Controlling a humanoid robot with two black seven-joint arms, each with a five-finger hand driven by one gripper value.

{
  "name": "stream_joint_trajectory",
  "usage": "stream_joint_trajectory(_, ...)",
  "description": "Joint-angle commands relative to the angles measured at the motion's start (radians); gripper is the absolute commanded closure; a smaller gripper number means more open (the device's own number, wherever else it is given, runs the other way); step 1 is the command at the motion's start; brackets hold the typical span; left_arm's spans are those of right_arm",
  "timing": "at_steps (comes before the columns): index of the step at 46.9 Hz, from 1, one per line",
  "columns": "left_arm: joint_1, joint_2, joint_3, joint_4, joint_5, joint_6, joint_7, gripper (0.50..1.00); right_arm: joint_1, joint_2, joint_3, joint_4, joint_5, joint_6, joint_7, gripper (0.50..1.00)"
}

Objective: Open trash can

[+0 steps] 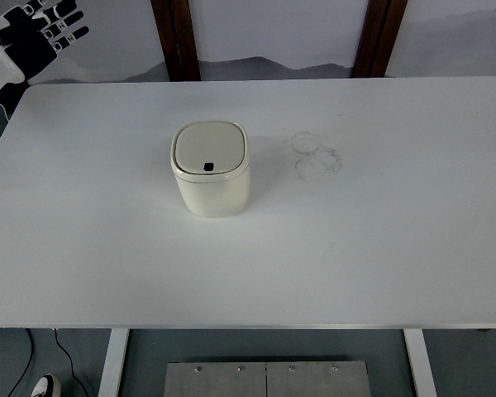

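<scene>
Squarely upright, the trash can [211,168] sits on the white table [380,248], a little left of the table's middle, its cream lid [210,147] down flat and closed, with a small dark button [208,167] at the lid's near edge. Just right of the can, faint ring marks [316,154] stain the tabletop. Well apart from the can, beyond the table's far left corner, the left hand [41,33] hangs with fingers [66,26] spread, released, holding nothing.
</scene>
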Motion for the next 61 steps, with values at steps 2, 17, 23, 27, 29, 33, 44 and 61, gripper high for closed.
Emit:
stream_joint_trajectory(2, 0.000, 0.000, 0.002, 0.000, 0.000, 0.000, 0.000, 0.500, 0.000, 0.000, 0.000, 0.000, 0.000, 0.000, 0.000, 0.505)
stream_joint_trajectory(17, 0.000, -0.003, 0.002, 0.000, 0.000, 0.003, -0.001, 0.500, 0.000, 0.000, 0.000, 0.000, 0.001, 0.000, 0.000, 0.505)
stream_joint_trajectory(23, 0.000, -0.005, 0.002, 0.000, -0.001, 0.008, 0.000, 0.500, 0.000, 0.000, 0.000, 0.000, 0.000, 0.000, 0.000, 0.505)
stream_joint_trajectory(27, 0.000, -0.005, 0.002, 0.000, 0.000, 0.008, -0.001, 0.500, 0.000, 0.000, 0.000, 0.000, 0.000, 0.000, 0.000, 0.505)
stream_joint_trajectory(29, 0.000, -0.005, 0.002, 0.000, 0.000, 0.008, -0.001, 0.500, 0.000, 0.000, 0.000, 0.000, 0.000, 0.000, 0.000, 0.505)
stream_joint_trajectory(33, 0.000, -0.005, 0.002, 0.000, -0.002, 0.009, -0.001, 0.500, 0.000, 0.000, 0.000, 0.000, 0.000, 0.000, 0.000, 0.505)
stream_joint_trajectory(44, 0.000, -0.009, 0.003, 0.000, 0.000, 0.011, 0.000, 0.500, 0.000, 0.000, 0.000, 0.000, 0.000, 0.000, 0.000, 0.505)
stream_joint_trajectory(61, 0.000, -0.006, 0.002, 0.000, -0.002, 0.012, 0.000, 0.500, 0.000, 0.000, 0.000, 0.000, 0.001, 0.000, 0.000, 0.505)
